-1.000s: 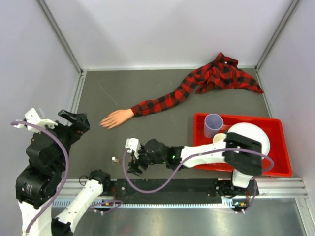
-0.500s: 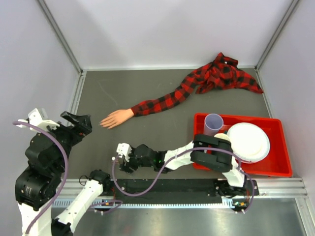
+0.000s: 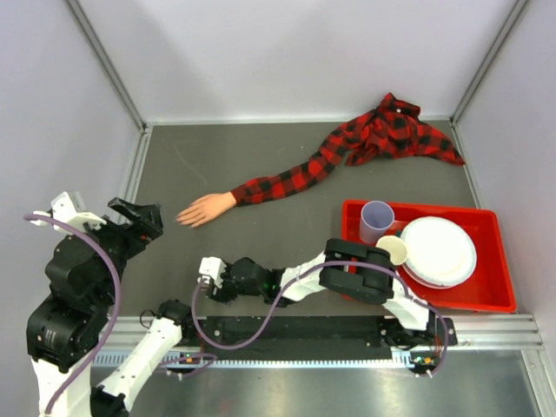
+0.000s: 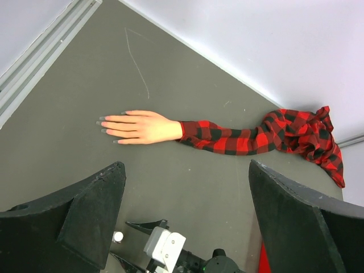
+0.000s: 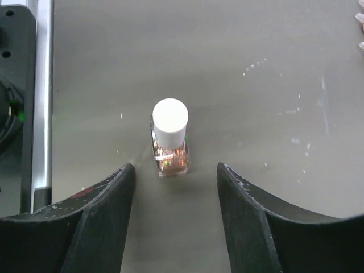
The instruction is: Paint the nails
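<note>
The pale mannequin hand lies flat on the grey table at the end of a red-and-black plaid sleeve. Its nails point left. A tiny white-capped bottle of glittery polish stands upright near the table's front edge and also shows in the left wrist view. My right gripper lies low over the table. It is open, with the bottle's base at the mouth of its jaws and a gap on each side. My left gripper hangs wide open at the left, holding nothing.
A red tray at the right holds a lilac cup, a white plate and a small cream disc. A metal rail runs along the near edge. Walls close the left, right and back.
The right arm has stretched further left until its fingers flank the bottle, and its jaws have narrowed. The left arm has barely shifted.
</note>
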{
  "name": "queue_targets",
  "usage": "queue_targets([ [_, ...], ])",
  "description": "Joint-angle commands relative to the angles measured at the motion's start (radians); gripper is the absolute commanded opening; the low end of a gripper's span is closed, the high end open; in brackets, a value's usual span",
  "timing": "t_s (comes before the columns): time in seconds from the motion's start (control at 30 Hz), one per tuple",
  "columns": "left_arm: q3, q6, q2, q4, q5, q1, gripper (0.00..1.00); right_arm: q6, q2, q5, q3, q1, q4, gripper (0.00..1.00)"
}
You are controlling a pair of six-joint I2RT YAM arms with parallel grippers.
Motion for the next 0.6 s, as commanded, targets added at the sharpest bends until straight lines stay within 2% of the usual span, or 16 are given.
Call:
queue_targets([
  [0.0, 0.018, 0.009, -0.004, 0.016, 0.014, 0.004, 0.92, -0.028, 0.034, -0.018, 0.065, 0.010, 0.058, 0.58],
  [0.3, 0.021, 0.014, 0.004, 0.009, 0.015, 0.004, 0.92, -0.051, 0.082, -0.024, 0.094, 0.010, 0.077, 0.53],
  [0.4, 0.019, 0.011, 0.007, 0.006, 0.020, 0.004, 0.92, -0.057, 0.088, -0.035, 0.090, 0.010, 0.093, 0.49],
  [0.57, 0.004, 0.009, 0.012, 0.009, 0.023, 0.004, 0.92, -0.057, 0.066, -0.053, 0.051, 0.010, 0.129, 0.36],
])
